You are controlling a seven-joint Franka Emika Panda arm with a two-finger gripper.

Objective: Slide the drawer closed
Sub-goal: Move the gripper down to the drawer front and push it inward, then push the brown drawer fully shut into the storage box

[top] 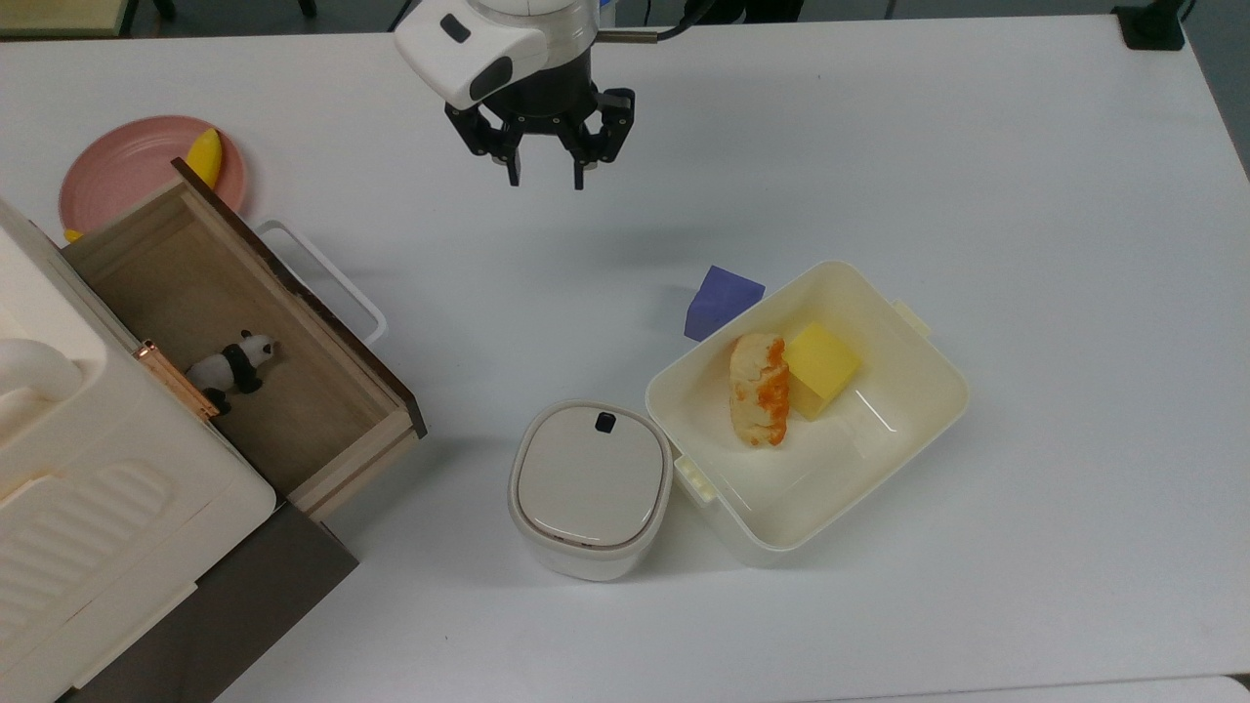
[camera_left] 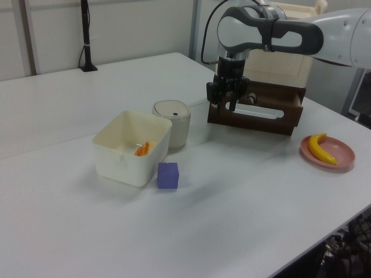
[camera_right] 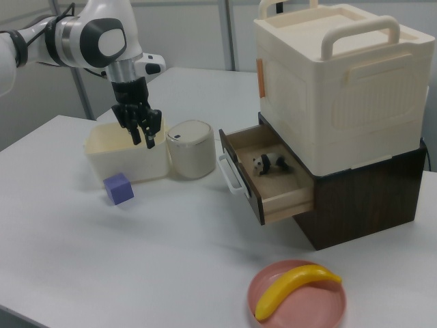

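Observation:
The drawer stands pulled out of a dark cabinet at the top view's left, a light wooden box with a dark brown front panel and a white loop handle. A toy panda lies inside it. My gripper hangs above the bare table, well to the top view's right of the handle and apart from it. Its fingers are open with a narrow gap and hold nothing. In the left view the gripper overlaps the drawer front. In the right view the gripper hovers by the tub, left of the drawer.
A cream box sits on the cabinet. A pink plate with a banana lies behind the drawer. A white lidded bin, a cream tub holding bread and a yellow block, and a purple cube occupy the table's middle.

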